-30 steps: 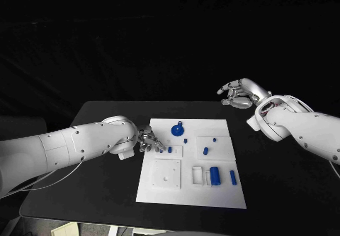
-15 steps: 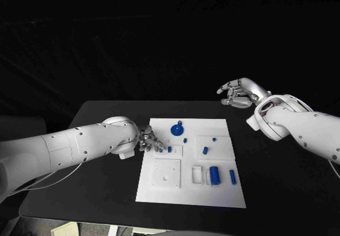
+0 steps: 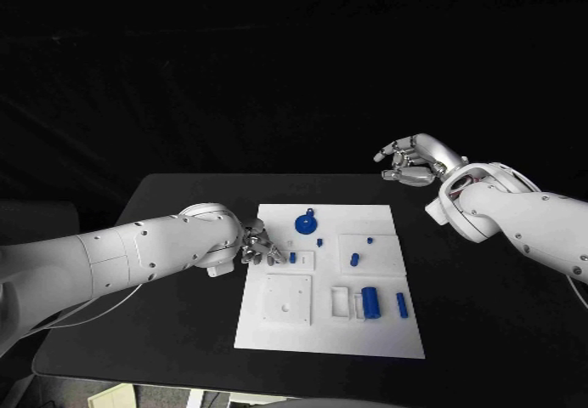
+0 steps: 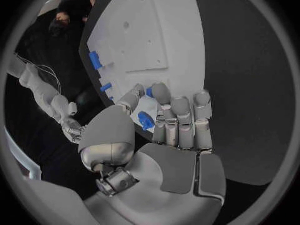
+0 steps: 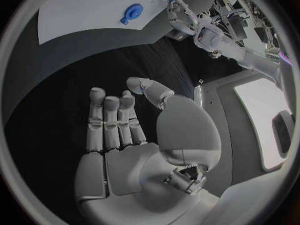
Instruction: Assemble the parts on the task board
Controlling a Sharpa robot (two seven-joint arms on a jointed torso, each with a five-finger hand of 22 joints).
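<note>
The white task board (image 3: pixel 330 340) lies in the middle of the black table. My left hand (image 3: pixel 254 245) hovers at its left edge, by two small blue pegs (image 3: pixel 291 257). In the left wrist view the thumb and a fingertip (image 4: pixel 161 92) hover over one small blue peg (image 4: pixel 150 91), and a second blue piece (image 4: pixel 145 121) sits just under the fingers. My right hand (image 3: pixel 416 161) hangs raised beyond the table's far right corner and holds nothing; its fingers (image 5: pixel 112 120) stand side by side, apart from the thumb.
More parts lie on the board: a blue disc with a knob (image 3: pixel 307 224), three small pegs (image 3: pixel 355 260), a blue cylinder (image 3: pixel 370 303) and a blue bar (image 3: pixel 402 304). A square white plate (image 3: pixel 289 298) sits at the near left. Bare black table surrounds the board.
My left hand has shifted slightly toward the board's left edge, with its fingers drawn in at the pegs. The right hand has not moved.
</note>
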